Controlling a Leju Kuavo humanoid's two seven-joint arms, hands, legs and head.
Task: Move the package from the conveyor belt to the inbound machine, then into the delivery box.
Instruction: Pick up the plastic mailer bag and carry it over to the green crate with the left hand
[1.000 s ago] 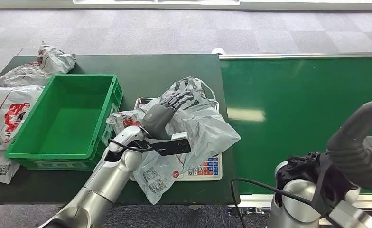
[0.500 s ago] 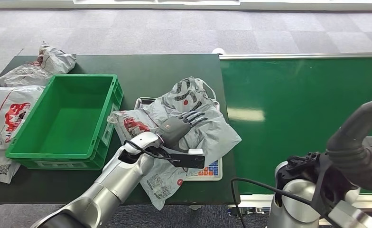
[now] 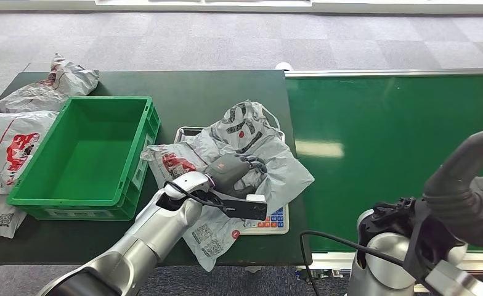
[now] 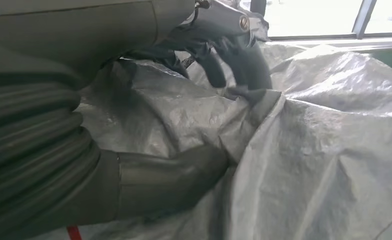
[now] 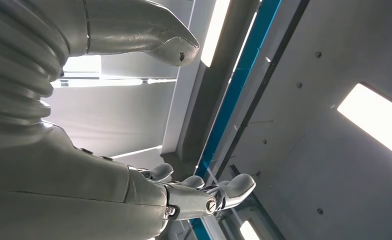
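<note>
- The package, a crumpled grey plastic mailer, lies spread over the inbound machine (a flat scale with a coloured keypad showing at its near edge), so we judge the weighing step is the one in hand.
- Our left hand sits on top of the package with its fingers curled down into the film and the thumb closing from the other side; the left wrist view shows a fold of plastic bunched between them, which we read as a pinch meant for lifting.
- The delivery box, a green crate, stands just beside the machine on the left arm's side, open and with nothing in it, placed for a short carry across.
- Our right hand is raised with fingers loosely apart and holds nothing; it points up at the ceiling.
- The conveyor belt runs on the right arm's side of the machine.
- Other bagged parcels lie beyond the crate.
</note>
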